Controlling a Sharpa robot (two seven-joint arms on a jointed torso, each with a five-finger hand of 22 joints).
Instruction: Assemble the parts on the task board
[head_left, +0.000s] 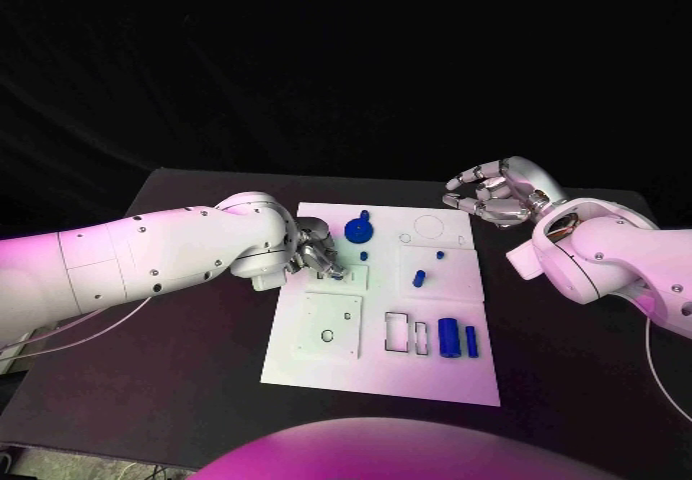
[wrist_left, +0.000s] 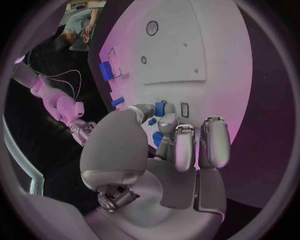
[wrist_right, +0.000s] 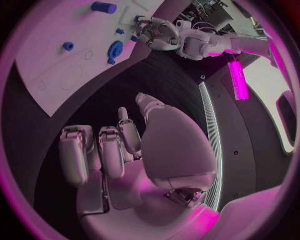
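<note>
Lying scattered, blue parts (head_left: 449, 339) on white task board (head_left: 329, 368)

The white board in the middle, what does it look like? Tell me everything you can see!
The task board is a flat white plate lying on the black table. It looks like smooth plastic, with rectangular and round cutouts outlined in it. Small blue parts sit on it: a round one near the far edge, tiny ones mid-board, two longer ones nearer the robot. The left hand hovers at its left edge; whether it touches is unclear.

The left hand (head_left: 315, 252) covers the board's (head_left: 378, 375) left edge; the right hand (head_left: 498, 192) hovers off its far right corner.
</note>
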